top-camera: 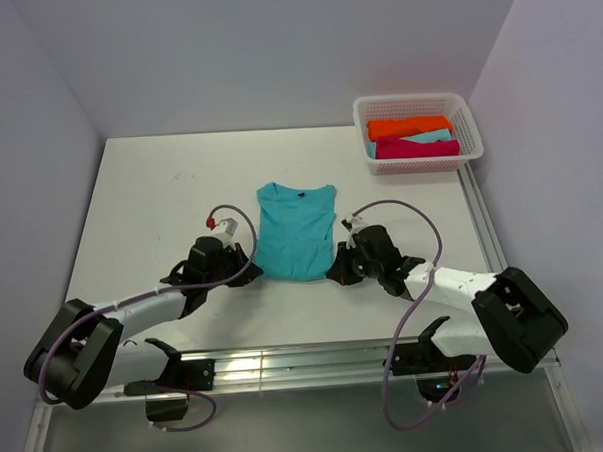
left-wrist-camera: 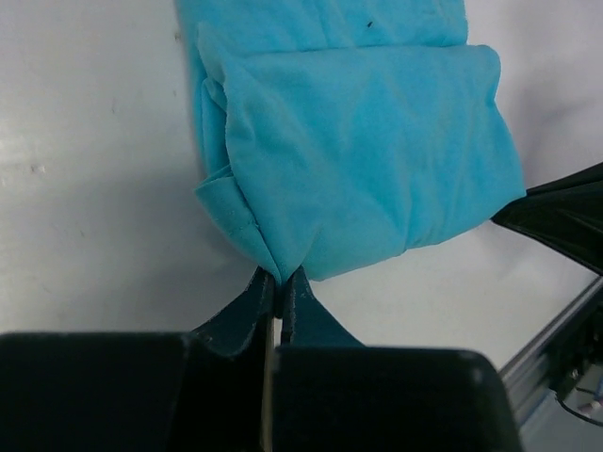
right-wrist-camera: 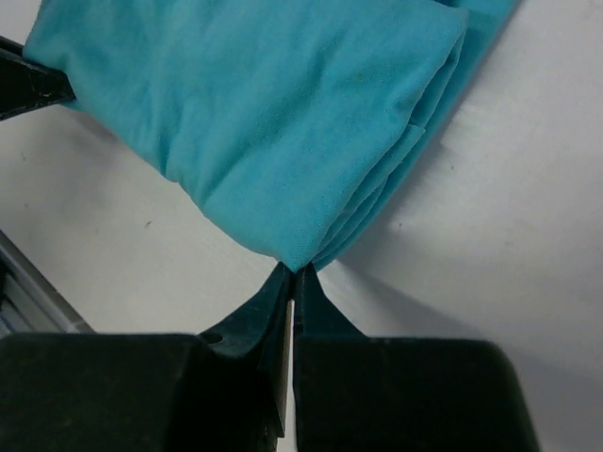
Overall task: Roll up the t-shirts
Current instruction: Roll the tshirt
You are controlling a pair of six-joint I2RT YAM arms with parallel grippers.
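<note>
left gripper (left-wrist-camera: pixel 280 275) pressed together on teal t-shirt (left-wrist-camera: pixel 358 151) near-left folded corner | right gripper (right-wrist-camera: pixel 294 271) pinching near-right corner | shirt at table (top-camera: pixel 150 203) centre, long axis near-far, collar pointing away from arms | 3 bundles (top-camera: pixel 409 127) in far-right basket (top-camera: pixel 412 100)

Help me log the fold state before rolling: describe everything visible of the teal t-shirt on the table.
The teal t-shirt is soft, plain cloth with a dark neck label. It lies flat on the white table, collar away from the arms, its sides folded in to a narrow strip and its near end doubled over in layers. The left gripper and right gripper each pinch one near corner, shut on the cloth. Nothing else touches it.
</note>
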